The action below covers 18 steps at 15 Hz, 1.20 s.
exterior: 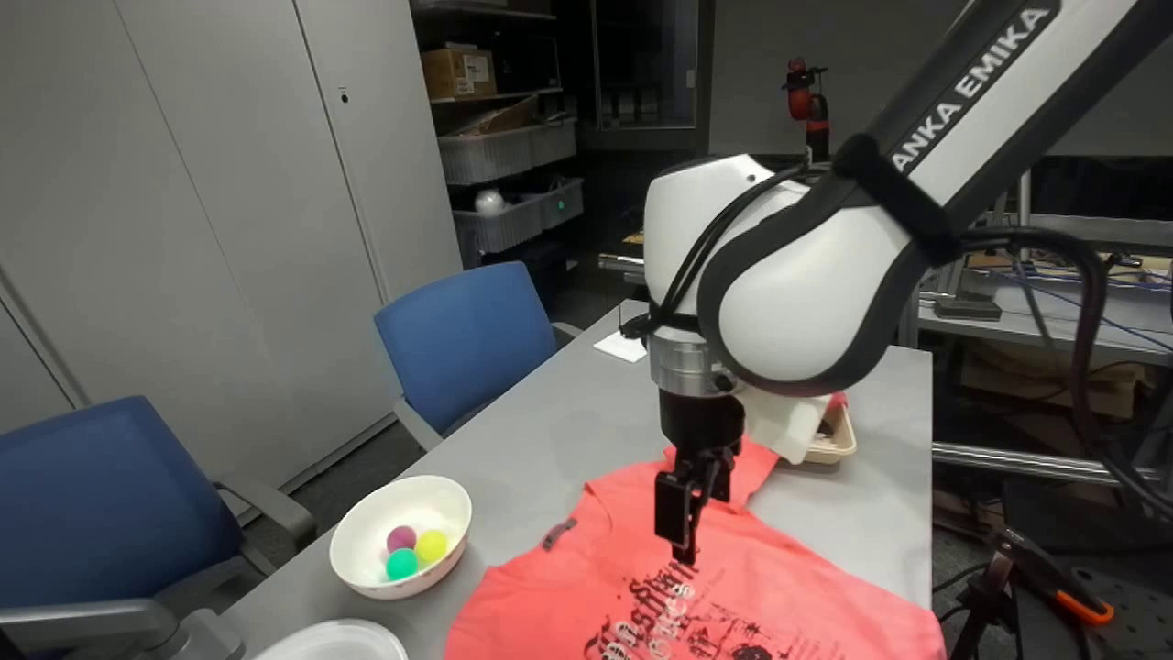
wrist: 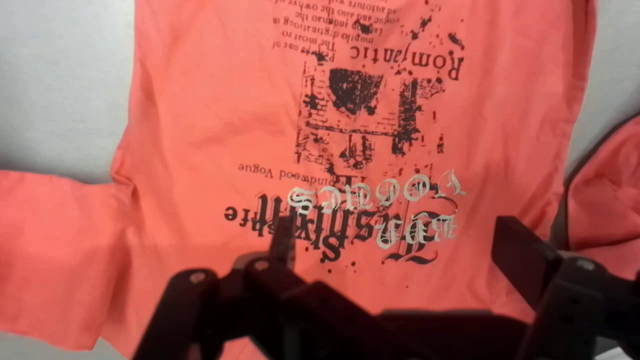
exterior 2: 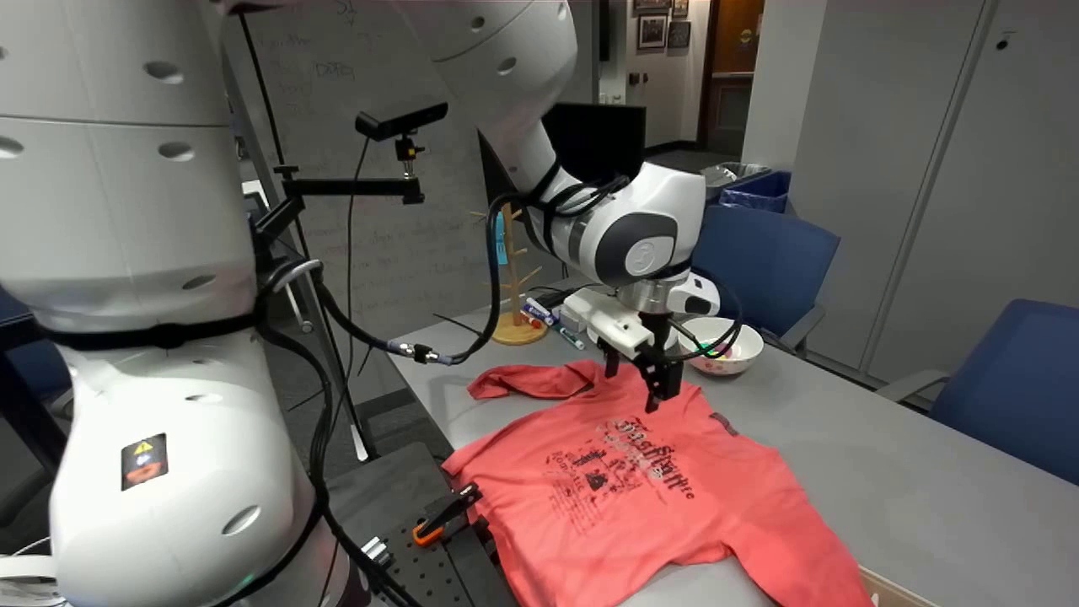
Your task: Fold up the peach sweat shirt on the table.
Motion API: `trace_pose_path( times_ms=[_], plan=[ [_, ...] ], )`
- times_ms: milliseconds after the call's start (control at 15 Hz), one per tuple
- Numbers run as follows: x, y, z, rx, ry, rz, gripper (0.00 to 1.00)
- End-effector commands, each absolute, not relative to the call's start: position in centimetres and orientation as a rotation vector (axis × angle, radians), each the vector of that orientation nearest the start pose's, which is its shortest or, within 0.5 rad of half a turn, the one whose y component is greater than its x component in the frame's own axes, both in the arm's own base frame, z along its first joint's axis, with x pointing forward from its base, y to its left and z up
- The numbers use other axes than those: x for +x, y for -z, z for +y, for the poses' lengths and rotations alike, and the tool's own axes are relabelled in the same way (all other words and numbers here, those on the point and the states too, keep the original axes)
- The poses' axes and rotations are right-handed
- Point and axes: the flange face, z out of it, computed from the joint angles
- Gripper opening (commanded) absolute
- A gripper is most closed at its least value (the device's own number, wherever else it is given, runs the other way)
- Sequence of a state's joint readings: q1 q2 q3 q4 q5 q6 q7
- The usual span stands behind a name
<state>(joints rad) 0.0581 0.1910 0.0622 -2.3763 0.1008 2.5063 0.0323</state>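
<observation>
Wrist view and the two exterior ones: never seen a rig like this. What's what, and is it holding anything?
The big white machine is a robot arm, ending in a black gripper. The two exterior views come from cameras outside the robot, looking at the table from different places; the wrist view is taken from the arm itself, looking down past the gripper's fingers. On the table, the peach sweat shirt lies mostly spread out, printed side up; a white bowl with three coloured balls stands nearby. Nothing appears to be held: the fingers stand apart, with the shirt's lettering visible between them.
</observation>
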Motion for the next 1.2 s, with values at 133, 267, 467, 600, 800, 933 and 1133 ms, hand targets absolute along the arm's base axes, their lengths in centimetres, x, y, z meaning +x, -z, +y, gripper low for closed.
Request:
trace_pose_path(
  times_ms=[133, 267, 467, 600, 800, 933, 1133],
  plan=[
    [52.0, -18.5, 6.1, -3.1, -0.071, -0.062, 1.0],
    [52.4, -16.9, 6.0, -3.104, -0.083, -0.066, 1.0],
    [53.3, -14.8, 5.8, -3.105, -0.087, -0.069, 1.0],
    [53.9, -13.7, 5.7, -3.104, -0.08, -0.065, 1.0],
    [54.4, -11.8, 5.6, -3.103, -0.081, -0.063, 1.0],
    [54.5, -10.5, 5.5, -3.103, -0.085, -0.062, 1.0],
    [54.5, -8.5, 5.4, -3.105, -0.097, -0.059, 1.0]
  ],
)
